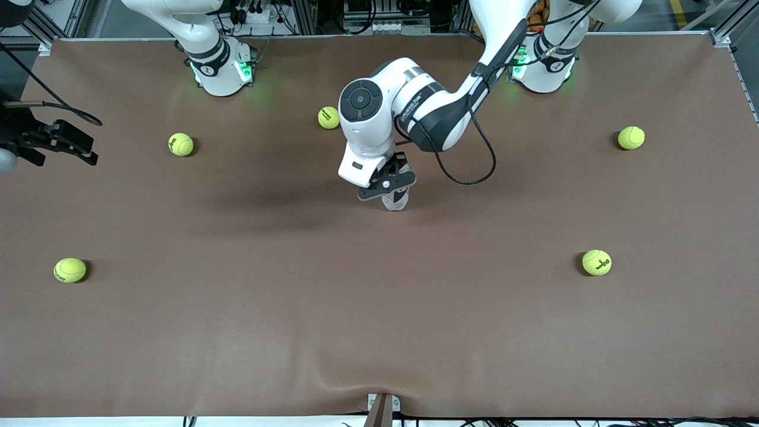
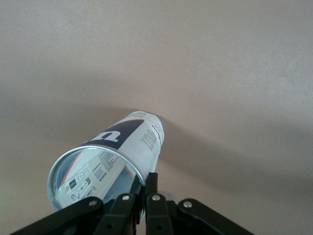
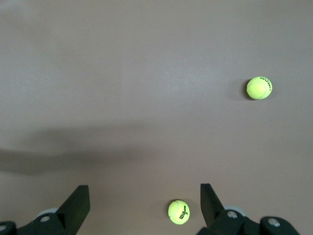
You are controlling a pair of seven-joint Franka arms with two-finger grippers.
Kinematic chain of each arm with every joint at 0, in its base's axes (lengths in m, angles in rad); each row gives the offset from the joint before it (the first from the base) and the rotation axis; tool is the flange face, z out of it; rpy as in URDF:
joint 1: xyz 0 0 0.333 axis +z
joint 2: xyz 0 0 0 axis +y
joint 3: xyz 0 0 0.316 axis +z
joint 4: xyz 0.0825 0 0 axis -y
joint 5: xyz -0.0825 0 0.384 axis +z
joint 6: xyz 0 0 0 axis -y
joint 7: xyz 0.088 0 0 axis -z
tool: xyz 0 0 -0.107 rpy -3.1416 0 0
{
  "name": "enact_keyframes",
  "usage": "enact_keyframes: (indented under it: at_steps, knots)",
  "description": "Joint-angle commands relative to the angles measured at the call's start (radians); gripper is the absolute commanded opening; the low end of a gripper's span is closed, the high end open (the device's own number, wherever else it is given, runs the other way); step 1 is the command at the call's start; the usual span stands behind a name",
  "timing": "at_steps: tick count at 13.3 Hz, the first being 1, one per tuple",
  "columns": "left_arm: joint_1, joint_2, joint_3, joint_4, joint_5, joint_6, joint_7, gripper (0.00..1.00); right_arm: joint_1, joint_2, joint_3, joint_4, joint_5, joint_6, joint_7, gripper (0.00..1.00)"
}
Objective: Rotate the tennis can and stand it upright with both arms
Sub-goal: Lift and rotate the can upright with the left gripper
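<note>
Standing almost upright at the tabletop's (image 1: 379, 308) middle, the tennis can (image 1: 395, 199) has its long axis vertical, its base on the surface. The left tool (image 1: 388, 185) is directly above it, pinching the silver rim (image 2: 98, 169). In the front view the arm hides most of the can. The right tool (image 3: 144, 205) waits spread, over the right arm's end of the tabletop, above a tennis ball (image 3: 178, 211).

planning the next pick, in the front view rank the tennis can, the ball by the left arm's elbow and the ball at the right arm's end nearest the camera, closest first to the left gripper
1. tennis can, gripped by the left gripper at mid-table.
2. ball by the elbow, farther from the front camera, toward the bases.
3. ball at the right arm's end, nearer the front camera.
</note>
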Motion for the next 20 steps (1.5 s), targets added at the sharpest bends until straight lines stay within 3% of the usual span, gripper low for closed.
enact_keyframes:
  at_steps: [1, 4, 5, 8, 11, 13, 14, 15, 16, 20]
  knots:
    - [-0.011, 0.023, 0.008, 0.026, 0.022, 0.000, -0.019, 0.09, -0.007, -0.017, 0.008, -0.003, 0.018, -0.006, 0.007, 1.00]
    - [-0.011, 0.022, 0.006, 0.026, 0.022, 0.000, -0.019, 0.15, -0.007, -0.017, 0.008, -0.003, 0.018, -0.004, 0.007, 1.00]
    - [-0.011, 0.022, 0.006, 0.026, 0.022, 0.000, -0.019, 0.21, -0.007, -0.017, 0.008, -0.003, 0.018, -0.002, 0.007, 1.00]
    - [-0.011, 0.016, 0.005, 0.026, 0.022, 0.000, -0.019, 0.23, -0.007, -0.012, 0.006, -0.003, 0.017, 0.002, 0.006, 1.00]
    - [-0.011, -0.003, 0.002, 0.024, 0.019, -0.005, -0.019, 0.45, -0.010, -0.011, 0.006, -0.003, 0.017, -0.002, 0.006, 1.00]
    - [-0.009, -0.021, 0.000, 0.024, 0.015, -0.011, -0.017, 0.50, -0.010, -0.012, 0.006, 0.001, 0.017, -0.005, 0.006, 1.00]
    - [-0.009, -0.027, 0.000, 0.024, 0.013, -0.014, -0.017, 0.71, -0.010, -0.012, 0.004, 0.002, 0.017, -0.010, 0.003, 1.00]
    - [-0.008, -0.038, 0.000, 0.024, 0.015, -0.017, -0.019, 0.81, -0.012, -0.012, 0.004, 0.004, 0.017, -0.013, -0.002, 1.00]
    - [-0.008, -0.043, 0.000, 0.024, 0.015, -0.026, -0.017, 1.00, -0.012, -0.015, 0.004, 0.004, 0.017, -0.018, -0.003, 1.00]
    - [0.002, -0.075, 0.002, 0.024, 0.019, -0.040, -0.014, 1.00, -0.016, -0.017, 0.000, 0.065, 0.013, -0.079, -0.003, 1.00]
